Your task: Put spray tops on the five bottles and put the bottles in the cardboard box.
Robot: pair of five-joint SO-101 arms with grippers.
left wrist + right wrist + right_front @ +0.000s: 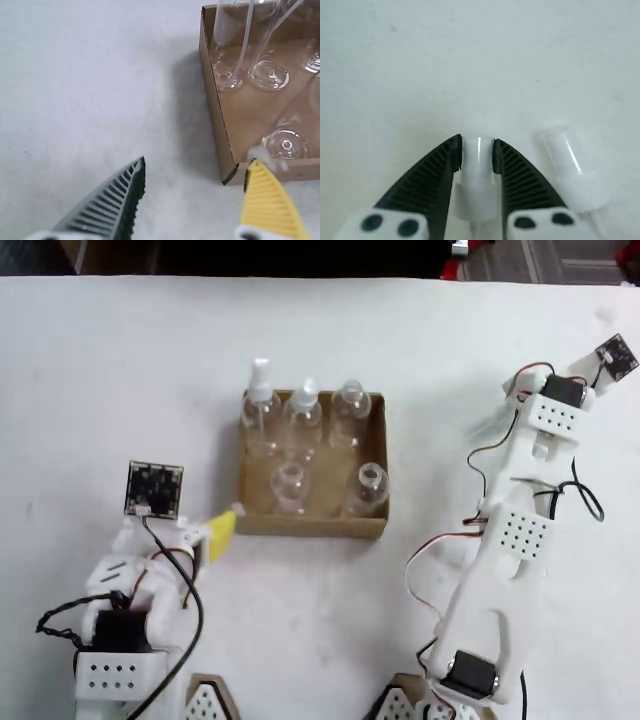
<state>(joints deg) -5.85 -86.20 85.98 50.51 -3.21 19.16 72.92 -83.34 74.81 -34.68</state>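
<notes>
High view: five clear plastic bottles (290, 487) stand in the cardboard box (310, 526) on a white table (100, 360), dark room (250, 255) beyond. Left gripper (196, 162) gapes beside the box; right gripper (476, 142) clamps a white spray top (477, 172).

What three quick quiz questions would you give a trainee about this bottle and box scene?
1. Multiple choice: what is the right tool clamped on? A: a spray top. B: a screwdriver. C: nothing.
2. True or false: all five bottles stand inside the cardboard box.
3. Fill in the blank: the left tool, beside a corner of the cardboard box, has its jaws ____.

Key: 1 A; 2 true; 3 open.
</notes>
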